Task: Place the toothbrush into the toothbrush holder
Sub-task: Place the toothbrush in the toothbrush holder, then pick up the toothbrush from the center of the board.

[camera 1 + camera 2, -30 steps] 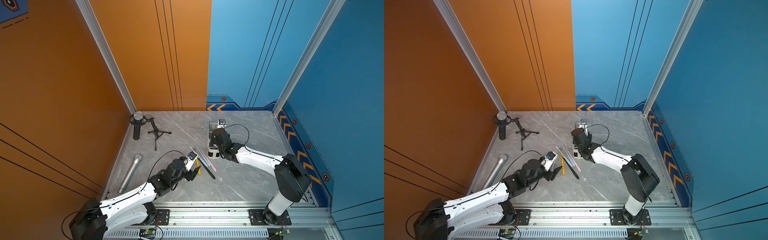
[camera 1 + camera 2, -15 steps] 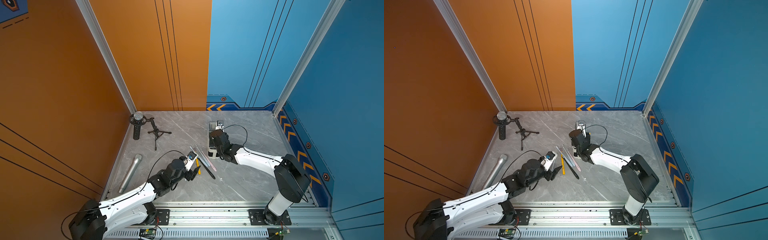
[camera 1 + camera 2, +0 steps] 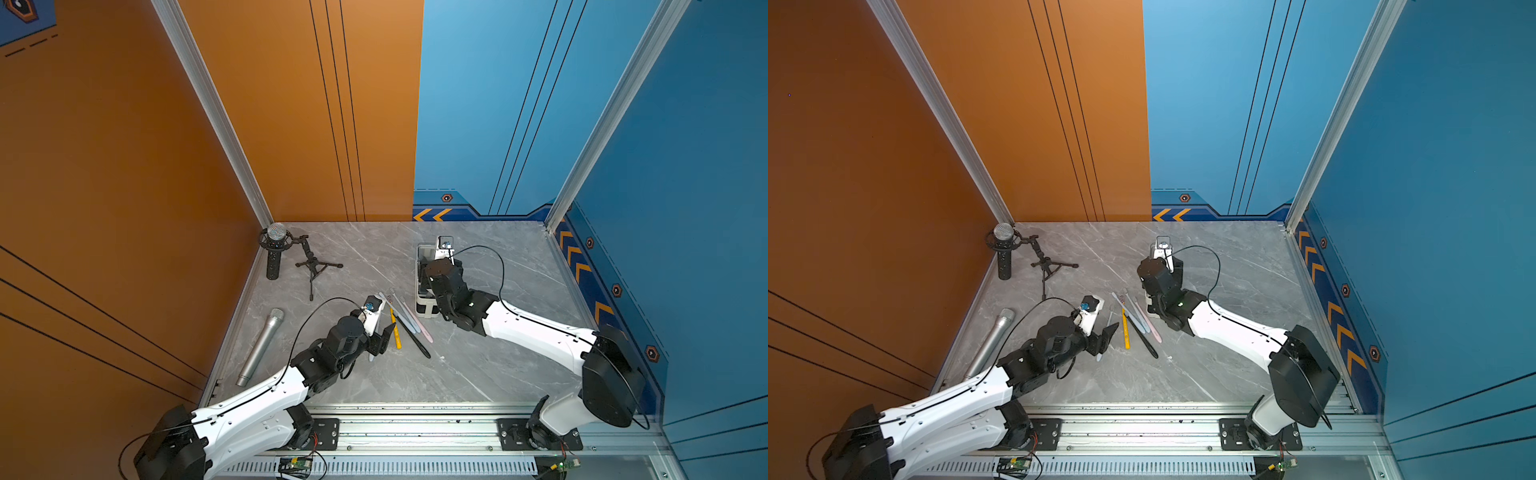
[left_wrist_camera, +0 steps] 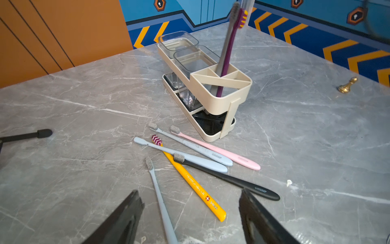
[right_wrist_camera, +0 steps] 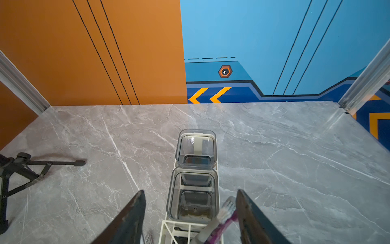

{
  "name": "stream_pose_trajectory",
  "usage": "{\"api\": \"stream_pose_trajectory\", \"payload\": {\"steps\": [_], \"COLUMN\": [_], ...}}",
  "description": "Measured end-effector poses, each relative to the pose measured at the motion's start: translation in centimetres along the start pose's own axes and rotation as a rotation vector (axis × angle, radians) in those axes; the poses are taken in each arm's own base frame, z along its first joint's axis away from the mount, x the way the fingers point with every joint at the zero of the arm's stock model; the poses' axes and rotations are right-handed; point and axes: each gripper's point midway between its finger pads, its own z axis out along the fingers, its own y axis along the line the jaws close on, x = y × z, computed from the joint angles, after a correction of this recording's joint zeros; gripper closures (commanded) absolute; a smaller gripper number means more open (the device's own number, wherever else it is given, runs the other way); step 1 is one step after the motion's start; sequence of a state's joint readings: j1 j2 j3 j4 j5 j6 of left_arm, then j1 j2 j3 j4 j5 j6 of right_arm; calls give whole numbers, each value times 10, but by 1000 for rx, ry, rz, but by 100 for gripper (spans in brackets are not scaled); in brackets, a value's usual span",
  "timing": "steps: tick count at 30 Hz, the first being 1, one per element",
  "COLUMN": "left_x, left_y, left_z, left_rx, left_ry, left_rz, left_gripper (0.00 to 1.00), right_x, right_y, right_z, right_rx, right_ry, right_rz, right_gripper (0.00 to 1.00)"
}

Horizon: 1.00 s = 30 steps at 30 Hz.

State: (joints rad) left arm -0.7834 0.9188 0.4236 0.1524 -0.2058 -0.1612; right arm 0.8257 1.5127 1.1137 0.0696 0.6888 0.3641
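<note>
**Tabletop, read left to right.** By the orange wall a black microphone (image 3: 275, 249) stands in a shock mount on a small tripod (image 3: 314, 266), and a silver microphone (image 3: 261, 347) lies flat nearer the rail. The left gripper (image 4: 190, 194) hangs low over the marble table (image 3: 457, 374), jaws wide apart and empty, with a pale grey toothbrush (image 4: 162, 202) lying on the table between them. Beyond it lies a fan of loose toothbrushes (image 4: 194, 186) (yellow, black, two light blue, pink; several cross). The cream toothbrush holder (image 4: 230, 118) stands near the pink brush's head, with clear cups (image 5: 196, 147) in its far compartments. The purple toothbrush (image 4: 226, 55) stands tilted, head up, in the divided end compartment, a grey one against it. The right gripper (image 5: 190, 191) sits above that end, jaws apart. The purple brush's head is between them, close to one finger; whether it touches cannot be told
</note>
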Motion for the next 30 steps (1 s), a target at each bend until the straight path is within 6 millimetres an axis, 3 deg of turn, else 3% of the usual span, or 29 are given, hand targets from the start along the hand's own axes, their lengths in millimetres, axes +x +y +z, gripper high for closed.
{"api": "stream_pose_trajectory", "payload": {"steps": [5,9,13,18,23,30], "left_x": [32,58,72,69,71,93], "left_y": [24,39,40,29,20,16], "left_z": [6,13,19,28,37,49], "left_rx": [-111,-180,-191,-148,-113,-116], "left_ry": [139,268,351,384,421,550], "left_rz": [-105,-150,-179,-202,-222,-245], "left_gripper": [36,42,43,43,45,51], "right_x": [-23,-30,-19,2,10,26], "right_y": [-15,-26,-38,-50,-65,-89], "right_z": [-22,-38,-50,-54,-58,-65], "right_rx": [9,-3,-13,-15,-6,20], "right_ry": [-24,-33,-9,46,79,103], "right_rz": [52,106,129,134,165,222], "right_gripper": [32,32,31,31,31,31]}}
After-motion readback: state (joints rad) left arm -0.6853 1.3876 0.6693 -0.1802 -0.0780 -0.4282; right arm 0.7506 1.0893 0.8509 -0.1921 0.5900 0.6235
